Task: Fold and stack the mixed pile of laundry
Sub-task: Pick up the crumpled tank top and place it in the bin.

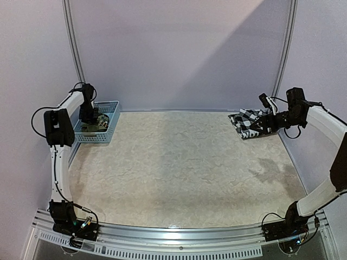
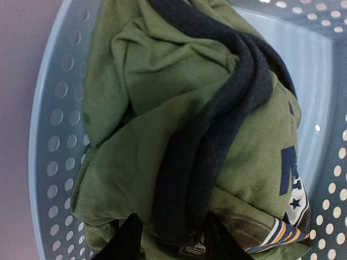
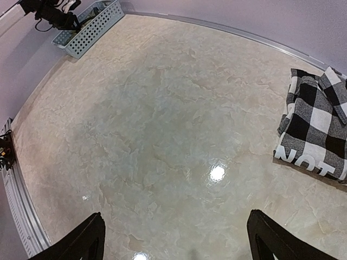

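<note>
The olive-green sleeveless shirt (image 2: 162,108) lies bunched in the light blue basket (image 2: 54,146), its navy ribbed trim running down the middle and its blue-orange emblem at the lower right. My left gripper (image 2: 174,238) is closing, and its fingertips press into the cloth on either side of the navy trim. In the top view this gripper (image 1: 95,116) reaches down into the basket (image 1: 111,130). The black-and-white checked shirt (image 3: 317,124) lies folded at the table's far right (image 1: 246,122). My right gripper (image 3: 176,238) is open and empty, hovering beside the shirt (image 1: 263,123).
The basket stands in the table's far left corner and also shows in the right wrist view (image 3: 92,27). Grey walls close the back and sides. A metal rail (image 1: 179,233) runs along the near edge by the arm bases.
</note>
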`<act>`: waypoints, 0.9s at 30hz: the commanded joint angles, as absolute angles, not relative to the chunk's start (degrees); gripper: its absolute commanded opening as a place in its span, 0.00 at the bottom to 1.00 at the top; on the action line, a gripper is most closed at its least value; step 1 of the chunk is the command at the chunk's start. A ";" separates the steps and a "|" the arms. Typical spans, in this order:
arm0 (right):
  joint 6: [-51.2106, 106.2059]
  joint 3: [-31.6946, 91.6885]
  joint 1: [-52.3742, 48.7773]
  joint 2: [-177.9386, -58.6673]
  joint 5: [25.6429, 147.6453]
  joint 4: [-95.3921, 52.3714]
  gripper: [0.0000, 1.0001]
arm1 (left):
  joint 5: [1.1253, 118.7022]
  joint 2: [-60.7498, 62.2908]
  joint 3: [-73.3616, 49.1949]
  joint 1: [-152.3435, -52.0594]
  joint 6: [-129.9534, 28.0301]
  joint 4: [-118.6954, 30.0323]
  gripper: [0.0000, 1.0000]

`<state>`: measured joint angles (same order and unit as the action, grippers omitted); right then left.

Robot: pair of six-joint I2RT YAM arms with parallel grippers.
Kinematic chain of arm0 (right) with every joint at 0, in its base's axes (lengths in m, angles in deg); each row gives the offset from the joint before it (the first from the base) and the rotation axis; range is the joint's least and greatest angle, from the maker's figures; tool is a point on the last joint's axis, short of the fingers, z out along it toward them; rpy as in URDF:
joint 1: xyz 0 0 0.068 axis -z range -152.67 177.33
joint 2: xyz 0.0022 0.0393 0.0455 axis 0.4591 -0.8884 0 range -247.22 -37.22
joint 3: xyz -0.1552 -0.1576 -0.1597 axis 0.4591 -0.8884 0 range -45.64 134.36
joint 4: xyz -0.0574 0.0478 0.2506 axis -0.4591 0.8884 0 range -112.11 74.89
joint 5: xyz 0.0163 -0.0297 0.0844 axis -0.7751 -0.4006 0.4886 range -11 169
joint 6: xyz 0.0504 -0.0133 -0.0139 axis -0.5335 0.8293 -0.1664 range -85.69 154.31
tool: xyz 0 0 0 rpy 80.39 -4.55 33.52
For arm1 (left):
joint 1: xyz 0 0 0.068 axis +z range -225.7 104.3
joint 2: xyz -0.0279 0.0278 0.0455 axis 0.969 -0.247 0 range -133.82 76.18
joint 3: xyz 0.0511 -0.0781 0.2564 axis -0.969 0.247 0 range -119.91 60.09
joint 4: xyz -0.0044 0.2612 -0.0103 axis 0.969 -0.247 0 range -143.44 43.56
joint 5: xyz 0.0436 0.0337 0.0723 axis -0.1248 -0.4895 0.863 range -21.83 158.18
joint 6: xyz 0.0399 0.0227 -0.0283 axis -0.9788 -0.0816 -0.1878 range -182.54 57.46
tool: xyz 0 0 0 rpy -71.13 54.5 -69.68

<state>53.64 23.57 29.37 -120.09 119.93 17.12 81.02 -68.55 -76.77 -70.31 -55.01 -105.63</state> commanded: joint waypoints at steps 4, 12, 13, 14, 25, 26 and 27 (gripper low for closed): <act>54.09 22.87 29.48 -119.87 119.23 17.94 0.91 | 78.90 -67.79 -75.90 -69.60 -54.91 -103.07 0.30; 54.18 22.83 29.44 -120.36 119.50 18.09 0.91 | 77.61 -67.28 -78.81 -69.24 -55.15 -103.21 0.13; 54.18 22.83 29.44 -120.32 119.52 18.17 0.91 | 77.66 -66.96 -79.13 -69.28 -55.10 -103.22 0.10; 54.31 22.77 29.44 -120.28 119.51 18.11 0.91 | 77.77 -66.34 -79.15 -69.29 -55.17 -103.14 0.08; 53.68 23.38 29.44 -121.19 121.80 17.58 0.89 | 69.46 -45.84 -77.77 -72.92 -56.65 -97.77 0.00; 53.53 23.59 29.39 -121.44 122.17 17.58 0.89 | 67.84 -43.59 -77.84 -73.66 -56.54 -96.79 0.00; 53.44 23.80 29.43 -121.53 122.50 17.65 0.89 | 65.63 -41.73 -78.00 -74.59 -56.43 -95.47 0.00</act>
